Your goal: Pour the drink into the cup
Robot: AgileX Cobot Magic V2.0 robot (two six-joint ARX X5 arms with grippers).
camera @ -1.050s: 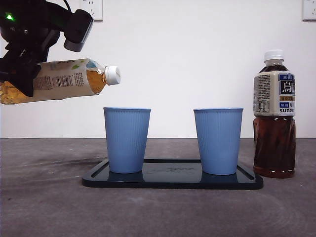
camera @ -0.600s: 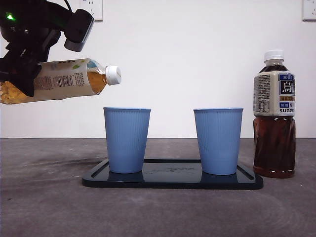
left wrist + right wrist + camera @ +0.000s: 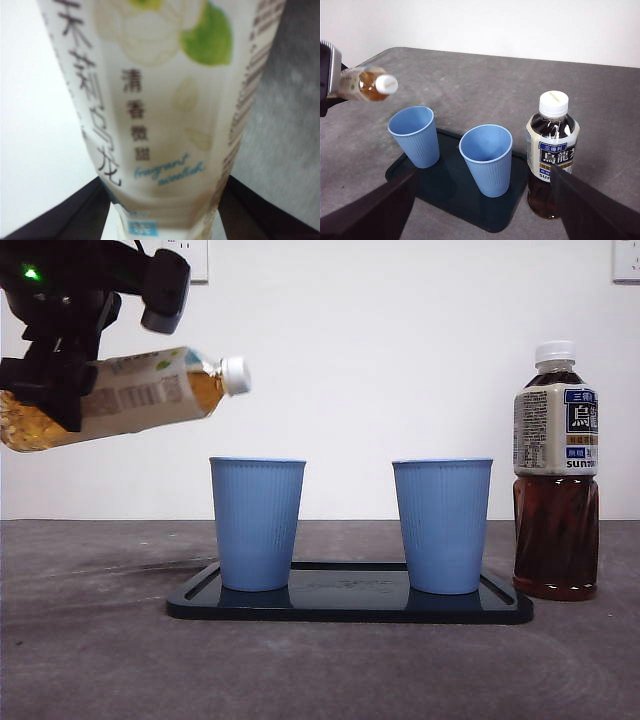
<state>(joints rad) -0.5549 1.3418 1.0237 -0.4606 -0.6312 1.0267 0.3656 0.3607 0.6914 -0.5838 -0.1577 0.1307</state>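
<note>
My left gripper [image 3: 55, 370] is shut on a pale-labelled bottle of amber tea [image 3: 130, 398], held nearly level high at the left. Its white cap is on and points right and slightly up, above the left part of the left blue cup's rim. In the left wrist view the bottle's label [image 3: 165, 100] fills the picture between the jaws. A second blue cup [image 3: 442, 525] stands to the right on the same dark tray [image 3: 350, 608]. My right gripper [image 3: 482, 215] waits open, looking down on both cups [image 3: 415, 135] [image 3: 487, 160] and the held bottle [image 3: 362, 84].
A capped bottle of dark tea [image 3: 556, 470] stands upright on the grey table just right of the tray, also seen in the right wrist view [image 3: 551, 150]. A white wall closes the back.
The held bottle has tipped back a little: its capped neck has risen and the left gripper has shifted slightly right. Cups, tray and the dark bottle have not moved.
</note>
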